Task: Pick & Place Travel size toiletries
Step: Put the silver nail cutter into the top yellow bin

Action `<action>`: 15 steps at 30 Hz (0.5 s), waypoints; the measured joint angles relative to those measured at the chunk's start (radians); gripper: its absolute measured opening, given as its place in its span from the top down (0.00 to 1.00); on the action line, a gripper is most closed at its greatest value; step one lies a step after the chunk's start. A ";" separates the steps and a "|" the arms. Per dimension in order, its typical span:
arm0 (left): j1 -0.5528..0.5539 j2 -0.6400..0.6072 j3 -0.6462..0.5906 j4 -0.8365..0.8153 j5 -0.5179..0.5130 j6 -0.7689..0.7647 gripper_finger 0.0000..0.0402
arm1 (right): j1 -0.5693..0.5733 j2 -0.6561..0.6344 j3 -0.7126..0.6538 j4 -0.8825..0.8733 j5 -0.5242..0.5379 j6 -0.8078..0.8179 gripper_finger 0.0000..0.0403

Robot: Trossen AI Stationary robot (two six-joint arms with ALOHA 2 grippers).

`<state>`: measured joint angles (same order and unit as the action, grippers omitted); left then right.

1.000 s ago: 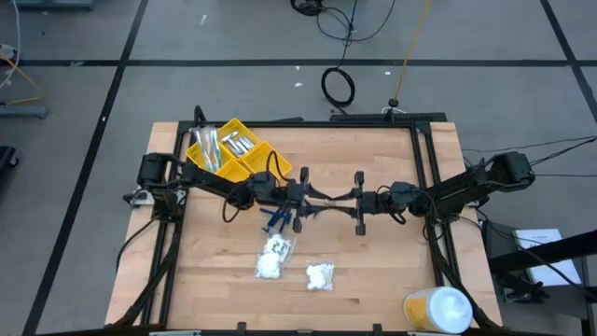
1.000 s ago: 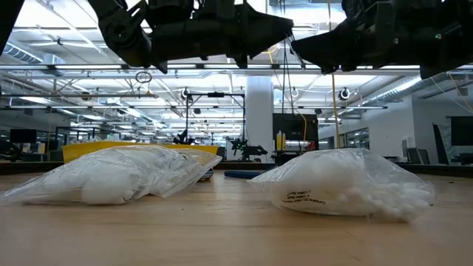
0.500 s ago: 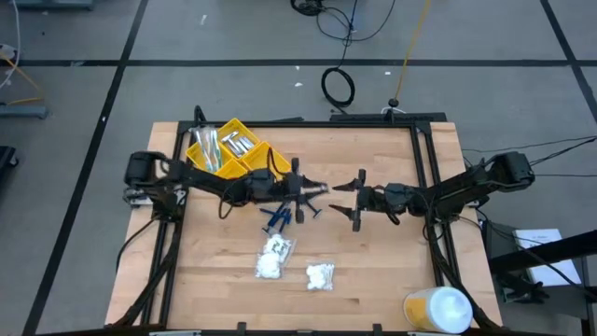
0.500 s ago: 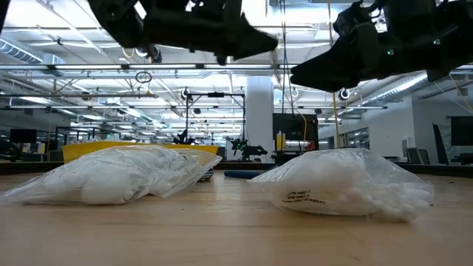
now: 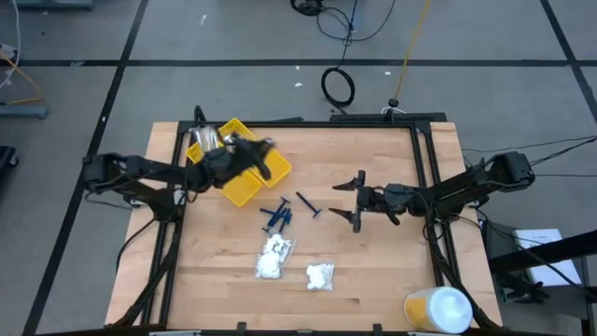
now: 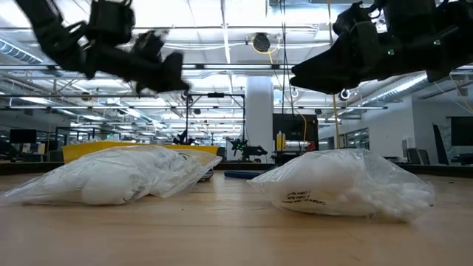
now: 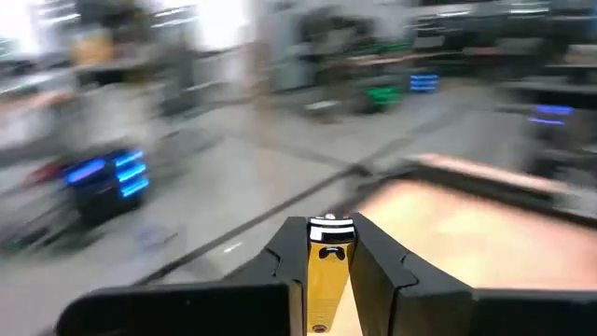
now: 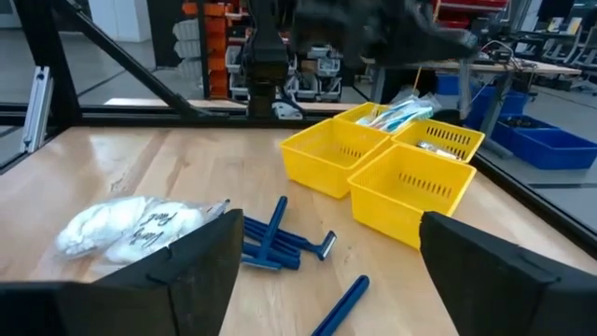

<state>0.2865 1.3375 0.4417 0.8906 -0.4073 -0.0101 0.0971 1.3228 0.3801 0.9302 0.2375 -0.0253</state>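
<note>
My left gripper (image 5: 264,157) hangs over the yellow compartment tray (image 5: 244,185) at the table's far left. It is shut on a slim yellow item with a white-and-black end (image 7: 328,230). My right gripper (image 5: 347,201) stands open above the table's middle, with nothing between its fingers (image 8: 326,280). Dark blue sticks (image 5: 275,217) lie flat on the wood, and one more (image 5: 308,204) lies beside them. Two clear bags of white lumps (image 5: 273,258) (image 5: 320,274) rest nearer the front edge. Silvery packets (image 5: 210,145) lie in the tray. My left gripper pinches the slim yellow item (image 7: 326,280) between its two fingers. The item lies along the fingers, and its white-and-black end sticks out past the fingertips. It is lifted clear, above the tray.
A large white-and-yellow round container (image 5: 437,310) stands at the near right corner. In the low view the two bags (image 6: 111,176) (image 6: 344,183) fill the foreground. A black frame rail (image 5: 424,159) runs along the table's sides. Bare wood lies on the right half.
The two grippers met above the table's middle, both at one slim item. My right gripper has opened, let go and drawn back slightly toward the right edge. My left gripper has carried the item quickly toward the far left, to above the yellow tray.
</note>
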 joint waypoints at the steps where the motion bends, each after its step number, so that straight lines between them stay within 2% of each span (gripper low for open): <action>1: 0.023 -0.015 -0.042 0.006 -0.053 -0.031 0.91 | 0.000 0.000 0.000 0.002 0.000 0.001 0.24; 4: 0.074 -0.035 -0.127 0.051 -0.177 -0.121 0.91 | -0.005 0.000 -0.001 0.014 0.001 0.003 0.25; 8: 0.129 -0.033 -0.177 0.041 -0.266 -0.232 0.90 | -0.016 0.000 -0.001 0.024 0.001 0.011 0.26; 15: 0.170 -0.022 -0.178 0.005 -0.343 -0.293 0.69 | -0.025 0.000 -0.001 0.009 -0.002 0.030 0.27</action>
<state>0.4564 1.3151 0.2638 0.8954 -0.7507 -0.3027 0.0721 1.3228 0.3794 0.9393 0.2356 0.0050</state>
